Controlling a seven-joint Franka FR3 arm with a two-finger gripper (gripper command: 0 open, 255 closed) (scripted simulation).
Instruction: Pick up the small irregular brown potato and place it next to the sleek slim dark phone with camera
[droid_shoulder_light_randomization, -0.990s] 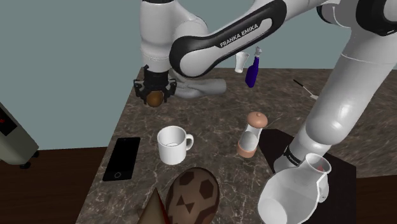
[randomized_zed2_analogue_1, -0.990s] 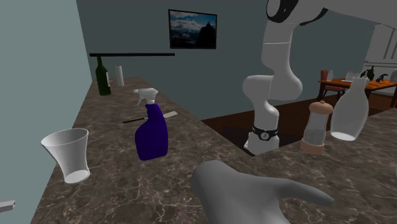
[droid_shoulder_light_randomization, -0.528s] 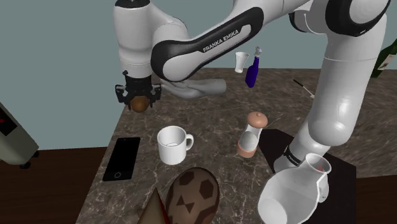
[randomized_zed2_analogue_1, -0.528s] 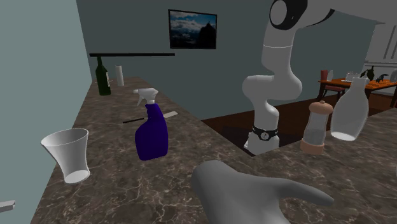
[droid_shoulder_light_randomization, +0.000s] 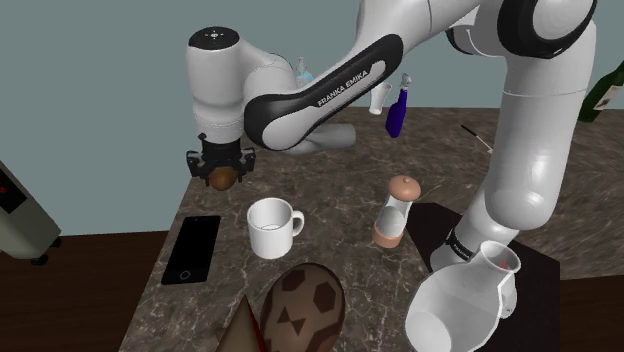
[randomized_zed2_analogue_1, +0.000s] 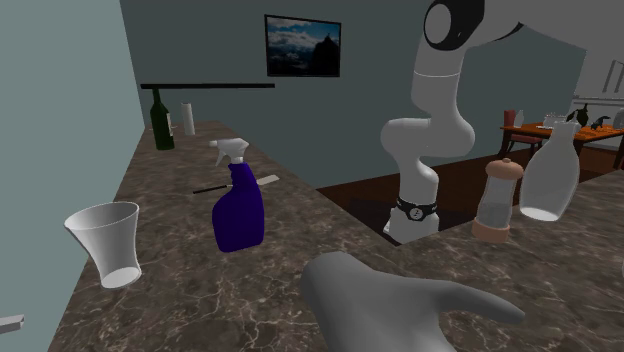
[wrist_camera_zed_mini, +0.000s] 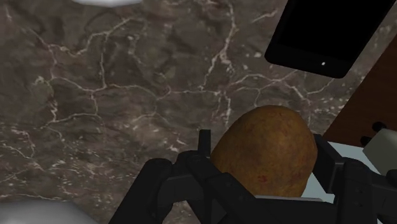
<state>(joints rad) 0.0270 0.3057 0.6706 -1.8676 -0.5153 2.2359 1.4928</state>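
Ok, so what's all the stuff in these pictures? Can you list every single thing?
potato: one, brown, clasped in the gripper, above the counter
phone: one, black, flat near the counter's edge
mug: one, white, beside the phone
grinder: one, clear with a tan top, upright past the mug
spray bottle: one, blue, upright on the counter
cup: one, white, upright, near the spray bottle
jug: one, clear, by the stand
patterned ball: one, brown, at the shoulder view's bottom edge
grey shape: one, lying on the counter
green bottle: one, at the counter's far end
counter: one, dark marbled
arm: one, white with dark joints
gripper: one, black, shut on the potato
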